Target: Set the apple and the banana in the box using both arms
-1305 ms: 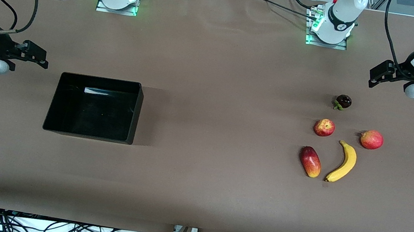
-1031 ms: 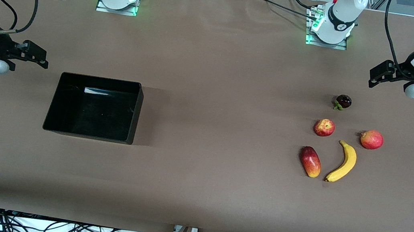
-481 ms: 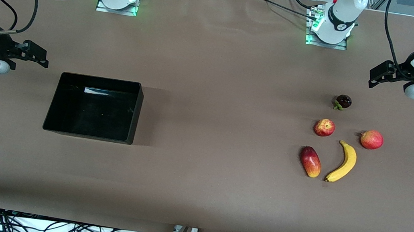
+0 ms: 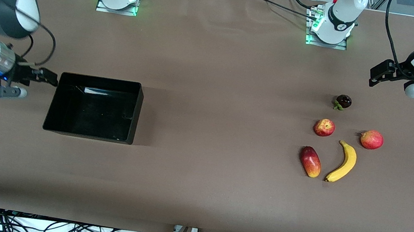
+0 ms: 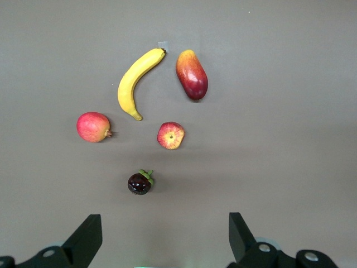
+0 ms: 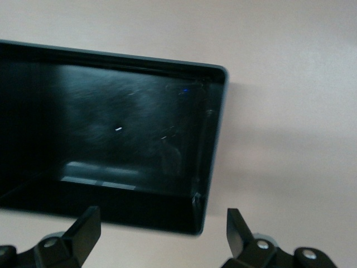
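Brown table (image 4: 198, 179); cables along front edge; box (image 4: 131, 111) empty; left tool (image 5: 164, 240), right tool (image 6: 162, 237) fingers apart.

White jointed arms, glossy shells with black bands at the joints. Round white bases bolted to metal plates, green lights glowing at the foot, a small red knob on the right arm's base. Black cables looping from the upper links down to the wrists. Silver metal ring and a small blue light at the right wrist. Left gripper (image 4: 374, 78) and right gripper (image 4: 50, 78) matte black, two wedge-shaped fingers (image 5: 85, 239) apiece, grey screw heads on the finger mounts.
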Controlling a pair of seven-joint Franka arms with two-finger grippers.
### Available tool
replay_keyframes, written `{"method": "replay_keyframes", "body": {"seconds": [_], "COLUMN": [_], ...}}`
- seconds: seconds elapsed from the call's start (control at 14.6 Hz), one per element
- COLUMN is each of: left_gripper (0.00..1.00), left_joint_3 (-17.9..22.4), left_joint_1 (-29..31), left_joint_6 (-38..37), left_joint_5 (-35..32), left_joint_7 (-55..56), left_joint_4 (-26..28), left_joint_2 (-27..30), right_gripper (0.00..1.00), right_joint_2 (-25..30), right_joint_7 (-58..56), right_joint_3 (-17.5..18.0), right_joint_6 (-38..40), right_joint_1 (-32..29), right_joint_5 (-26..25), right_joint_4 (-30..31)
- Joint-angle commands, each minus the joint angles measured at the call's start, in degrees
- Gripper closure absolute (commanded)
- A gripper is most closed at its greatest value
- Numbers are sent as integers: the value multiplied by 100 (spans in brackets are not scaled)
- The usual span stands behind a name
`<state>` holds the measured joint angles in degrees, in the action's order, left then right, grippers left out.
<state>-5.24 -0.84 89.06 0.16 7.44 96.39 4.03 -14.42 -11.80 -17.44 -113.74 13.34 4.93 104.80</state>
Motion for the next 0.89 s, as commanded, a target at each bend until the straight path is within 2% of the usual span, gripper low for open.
{"method": "replay_keyframes", "body": {"seconds": [0.0,0.21,0.48,0.55,0.62,0.76,0.82], "left_gripper": [0,0,0,0,0,0,0], "left_joint_3": [-4,-13,-74,-109,-127,-162,-162], "left_joint_1": [5,-22,-31,-31,-31,-31,-31], "left_joint_6": [-65,-20,-37,-37,-29,-37,-37], "left_joint_5": [11,11,11,11,11,11,11], "left_joint_7": [-32,-32,-32,-24,-6,-6,-6], "left_joint_4": [-252,-287,-296,-296,-296,-305,-296], "left_joint_2": [-182,-200,-200,-200,-200,-200,-200], "right_gripper": [0,0,2,8,18,48,68], "right_joint_2": [-349,-657,-974,-1009,-1071,-1133,-1150], "right_joint_7": [-51,-42,-42,-42,-51,-60,-68], "right_joint_3": [-31,-31,-22,-22,-22,-22,-14], "right_joint_6": [-953,-1623,-1756,-1756,-1748,-1739,-1721], "right_joint_1": [-173,-253,-253,-253,-253,-253,-253], "right_joint_5": [-10,61,166,210,306,342,394], "right_joint_4": [531,866,875,875,875,875,875]}}
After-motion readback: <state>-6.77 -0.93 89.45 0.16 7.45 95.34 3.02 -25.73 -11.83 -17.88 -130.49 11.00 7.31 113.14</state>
